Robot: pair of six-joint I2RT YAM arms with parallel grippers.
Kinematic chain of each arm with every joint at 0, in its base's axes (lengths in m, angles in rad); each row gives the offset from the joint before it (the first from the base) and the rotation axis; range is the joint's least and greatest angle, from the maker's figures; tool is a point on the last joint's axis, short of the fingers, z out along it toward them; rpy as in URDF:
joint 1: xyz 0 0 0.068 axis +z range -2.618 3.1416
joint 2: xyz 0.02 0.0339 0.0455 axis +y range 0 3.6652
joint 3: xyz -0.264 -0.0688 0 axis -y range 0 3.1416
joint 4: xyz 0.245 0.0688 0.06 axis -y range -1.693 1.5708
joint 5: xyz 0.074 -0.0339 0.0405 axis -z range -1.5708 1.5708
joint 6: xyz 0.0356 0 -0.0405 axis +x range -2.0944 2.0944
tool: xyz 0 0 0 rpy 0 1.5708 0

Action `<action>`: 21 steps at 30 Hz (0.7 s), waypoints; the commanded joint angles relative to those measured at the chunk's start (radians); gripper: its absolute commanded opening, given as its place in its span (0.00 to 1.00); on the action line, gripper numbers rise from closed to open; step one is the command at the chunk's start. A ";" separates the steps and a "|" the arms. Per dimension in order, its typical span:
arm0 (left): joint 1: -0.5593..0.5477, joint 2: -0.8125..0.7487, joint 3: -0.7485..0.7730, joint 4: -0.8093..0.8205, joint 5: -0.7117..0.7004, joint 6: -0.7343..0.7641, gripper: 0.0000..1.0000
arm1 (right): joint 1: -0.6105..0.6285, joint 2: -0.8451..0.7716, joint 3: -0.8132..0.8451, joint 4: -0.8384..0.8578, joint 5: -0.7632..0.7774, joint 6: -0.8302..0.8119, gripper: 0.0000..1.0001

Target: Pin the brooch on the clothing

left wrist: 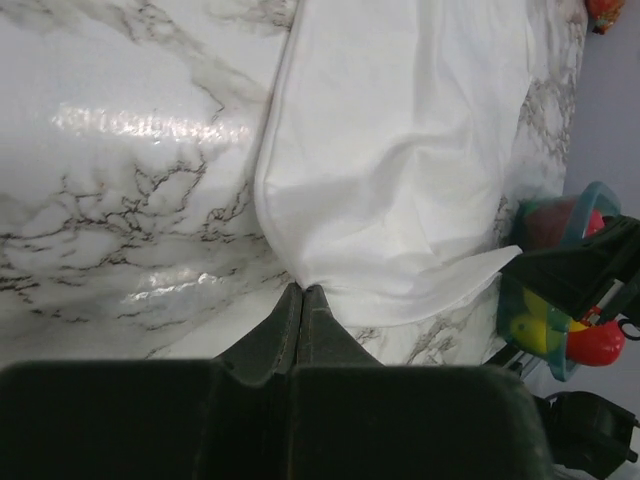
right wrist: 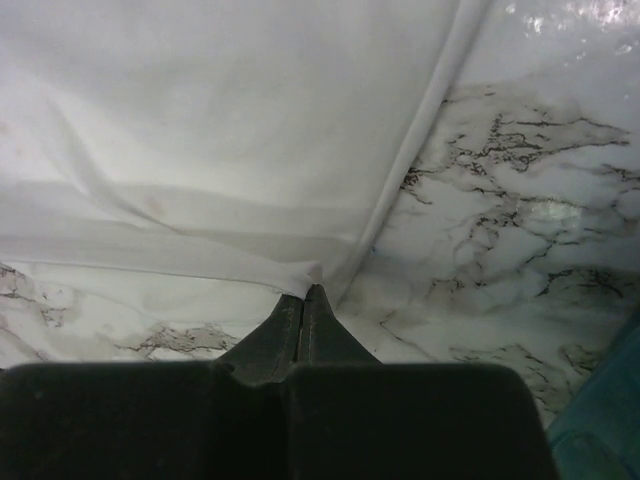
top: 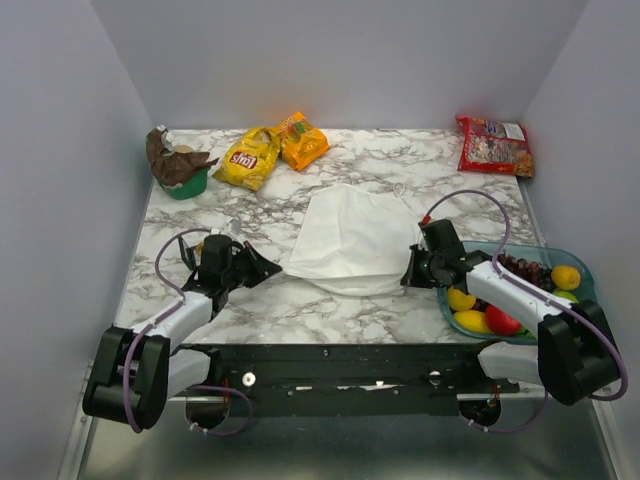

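The clothing (top: 350, 240) is a white garment spread flat on the middle of the marble table. My left gripper (top: 276, 268) is at its near left corner. In the left wrist view the left gripper (left wrist: 302, 289) is shut, with the hem of the clothing (left wrist: 400, 170) gathered into its tips. At the near right corner, my right gripper (top: 409, 277) (right wrist: 305, 291) is shut on a pinched fold of the clothing (right wrist: 200, 130). A tiny gold-yellow speck (top: 200, 240) beside my left wrist may be the brooch; it is too small to tell.
A teal tray (top: 575, 255) of lemons, red fruit and grapes sits under my right arm. A yellow snack bag (top: 246, 157), an orange one (top: 303, 140) and a green cup with a brown wrapper (top: 178, 168) lie at the back left. A red bag (top: 494, 144) lies back right.
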 commanded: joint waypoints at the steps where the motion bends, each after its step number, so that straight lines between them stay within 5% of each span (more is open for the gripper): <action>1: 0.001 -0.049 -0.065 -0.008 -0.064 -0.023 0.00 | 0.031 -0.080 -0.026 -0.071 0.003 0.065 0.01; 16: 0.002 -0.326 -0.128 -0.201 -0.129 -0.046 0.01 | 0.220 -0.284 -0.158 -0.289 0.063 0.314 0.09; 17: 0.002 -0.335 -0.127 -0.216 -0.129 -0.044 0.05 | 0.228 -0.301 -0.161 -0.314 0.064 0.320 0.12; 18: 0.002 -0.360 -0.123 -0.245 -0.120 -0.041 0.28 | 0.238 -0.313 -0.160 -0.328 0.066 0.326 0.18; 19: 0.002 -0.374 -0.114 -0.261 -0.120 -0.041 0.45 | 0.246 -0.326 -0.155 -0.346 0.071 0.327 0.35; 21: 0.002 -0.435 -0.099 -0.321 -0.121 -0.038 0.77 | 0.257 -0.377 -0.124 -0.416 0.084 0.331 0.47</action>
